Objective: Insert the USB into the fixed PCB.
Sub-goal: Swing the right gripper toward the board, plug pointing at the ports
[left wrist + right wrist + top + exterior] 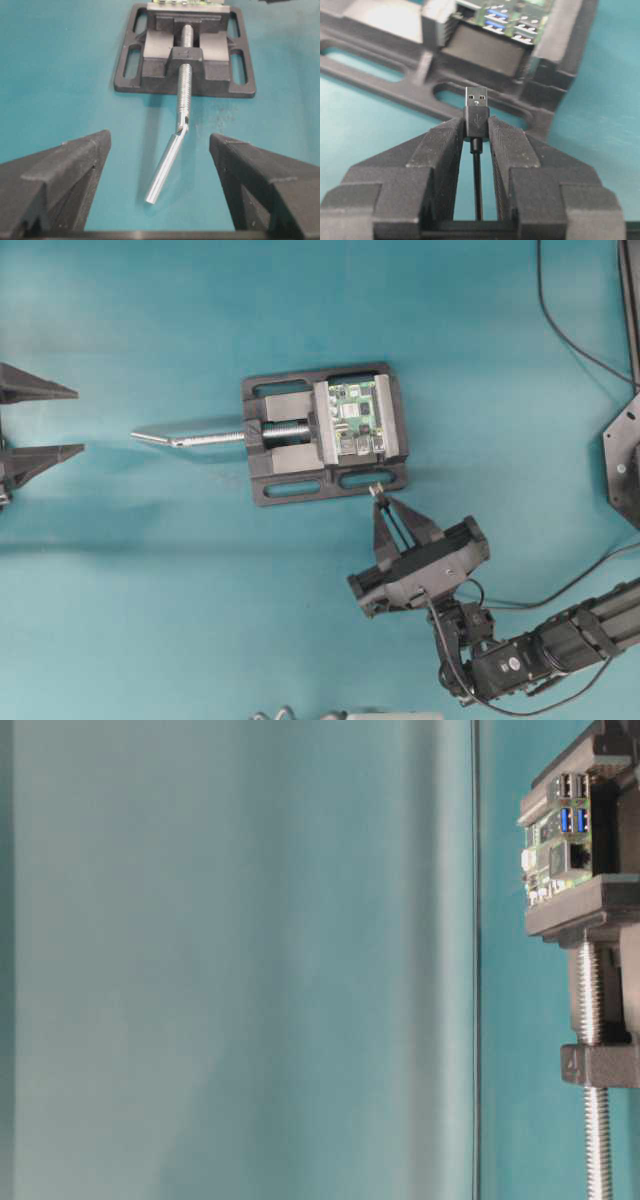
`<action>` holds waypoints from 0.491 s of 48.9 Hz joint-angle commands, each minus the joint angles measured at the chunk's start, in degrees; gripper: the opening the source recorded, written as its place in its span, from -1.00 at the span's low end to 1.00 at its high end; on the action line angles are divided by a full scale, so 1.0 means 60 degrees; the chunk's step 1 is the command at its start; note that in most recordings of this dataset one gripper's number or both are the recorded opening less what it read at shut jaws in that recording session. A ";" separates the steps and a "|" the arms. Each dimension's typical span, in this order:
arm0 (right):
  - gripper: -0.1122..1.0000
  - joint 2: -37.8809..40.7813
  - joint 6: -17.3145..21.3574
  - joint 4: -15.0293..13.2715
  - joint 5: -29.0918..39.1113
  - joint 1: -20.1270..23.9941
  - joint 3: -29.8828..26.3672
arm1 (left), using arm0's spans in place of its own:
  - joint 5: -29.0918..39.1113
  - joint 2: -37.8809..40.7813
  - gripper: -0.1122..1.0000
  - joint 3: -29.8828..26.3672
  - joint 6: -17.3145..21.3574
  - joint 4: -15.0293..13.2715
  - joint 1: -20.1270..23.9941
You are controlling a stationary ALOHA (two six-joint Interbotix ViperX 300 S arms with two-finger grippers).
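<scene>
Fingertips of the right gripper point(476, 131) clamp the black body of the USB point(476, 111), its silver plug tip poking out toward the black vise point(325, 435) and stopping just short of the vise's base. Clamped in that vise near the table's middle sits the fixed PCB point(358, 418), its blue-lined ports facing the plug. At the table's left edge the left gripper point(42, 420) hangs wide apart and empty, facing the vise's silver screw rod point(184, 82).

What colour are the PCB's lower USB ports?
Blue, on the fixed PCB; clearest in the table-level view.
</scene>
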 commanded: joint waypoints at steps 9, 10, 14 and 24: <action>-0.41 0.0117 0.0103 0.0264 -0.0894 0.0029 -0.0366 | -0.0088 0.0117 0.93 -0.0117 0.0015 0.0015 0.0015; -0.41 0.0146 0.0103 0.0278 -0.0908 0.0015 -0.0396 | -0.0088 0.0117 0.93 -0.0117 0.0015 0.0015 0.0015; -0.41 0.0352 0.0103 0.0322 -0.0923 0.0029 -0.0498 | -0.0088 0.0117 0.93 -0.0117 0.0029 0.0015 0.0015; -0.41 0.0586 0.0264 0.0337 -0.1274 0.0000 -0.0718 | -0.0088 0.0117 0.93 -0.0117 0.0015 0.0015 0.0015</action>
